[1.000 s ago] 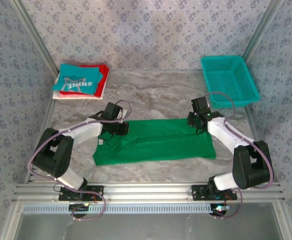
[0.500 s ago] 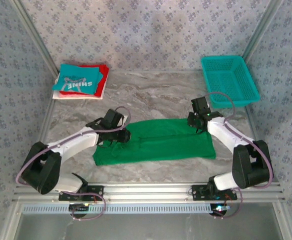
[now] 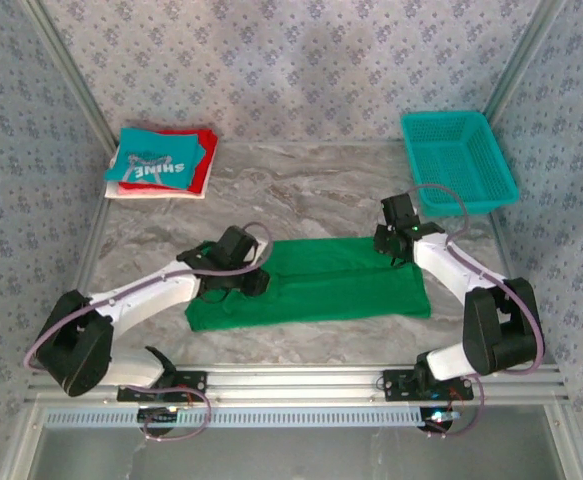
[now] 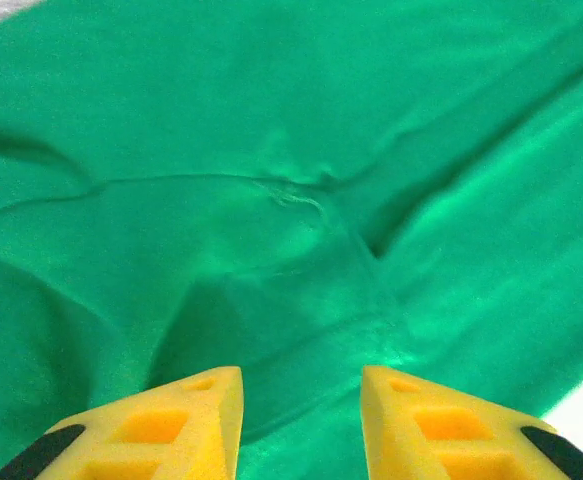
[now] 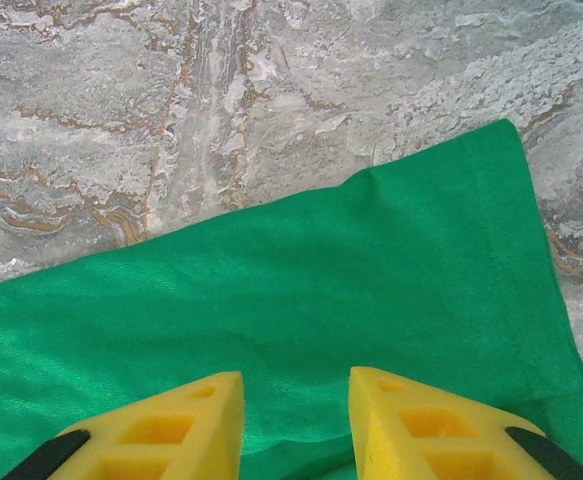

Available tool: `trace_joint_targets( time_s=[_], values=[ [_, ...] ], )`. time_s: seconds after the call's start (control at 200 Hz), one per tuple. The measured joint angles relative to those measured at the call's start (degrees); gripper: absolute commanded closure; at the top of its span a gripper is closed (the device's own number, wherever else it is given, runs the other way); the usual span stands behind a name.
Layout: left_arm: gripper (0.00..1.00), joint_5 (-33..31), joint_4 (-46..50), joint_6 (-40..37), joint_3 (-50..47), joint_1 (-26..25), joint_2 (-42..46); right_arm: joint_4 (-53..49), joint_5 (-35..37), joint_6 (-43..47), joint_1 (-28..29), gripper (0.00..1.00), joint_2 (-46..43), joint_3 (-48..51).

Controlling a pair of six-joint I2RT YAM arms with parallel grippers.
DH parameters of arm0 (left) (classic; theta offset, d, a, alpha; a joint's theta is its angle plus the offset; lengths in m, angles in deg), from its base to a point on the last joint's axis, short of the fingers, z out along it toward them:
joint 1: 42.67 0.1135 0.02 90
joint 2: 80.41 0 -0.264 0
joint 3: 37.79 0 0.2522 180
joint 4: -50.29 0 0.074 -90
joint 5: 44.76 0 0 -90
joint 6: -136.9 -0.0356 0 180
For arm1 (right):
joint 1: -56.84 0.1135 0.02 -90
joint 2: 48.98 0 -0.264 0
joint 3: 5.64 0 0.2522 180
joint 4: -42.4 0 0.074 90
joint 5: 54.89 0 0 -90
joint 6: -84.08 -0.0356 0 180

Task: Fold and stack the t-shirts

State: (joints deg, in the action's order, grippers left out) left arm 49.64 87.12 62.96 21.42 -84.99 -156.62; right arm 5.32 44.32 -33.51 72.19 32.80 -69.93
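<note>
Roughly folded lengthwise, the creased green t-shirt [image 3: 321,288] lies under left gripper [image 4: 301,378] and right gripper [image 5: 296,380], both released.

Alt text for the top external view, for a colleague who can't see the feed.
A green t-shirt, folded into a long strip, lies across the marble table; the left gripper is over its left end, the right gripper at its far right corner. Folded shirts are stacked far left, a teal basket far right.
</note>
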Motion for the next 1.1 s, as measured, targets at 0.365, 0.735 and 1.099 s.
trace_joint_targets(
  time_s=[0.365, 0.735, 1.099],
  values=[
    [0.36, -3.1, 2.4, -5.6, 1.1, -3.1, -7.6, 0.4, 0.0, 0.0, 0.0, 0.65, 0.3, 0.0],
    [0.79, -5.4, 2.1, -7.9, 3.2, -3.2, -12.0, 0.5, 0.0, 0.0, -0.1, 0.65, 0.3, 0.0],
    [0.62, -5.2, 3.3, -8.7, 4.2, -3.4, -11.1, 0.9, -0.6, 0.0, -1.1, 0.64, 0.3, 0.1]
  ],
)
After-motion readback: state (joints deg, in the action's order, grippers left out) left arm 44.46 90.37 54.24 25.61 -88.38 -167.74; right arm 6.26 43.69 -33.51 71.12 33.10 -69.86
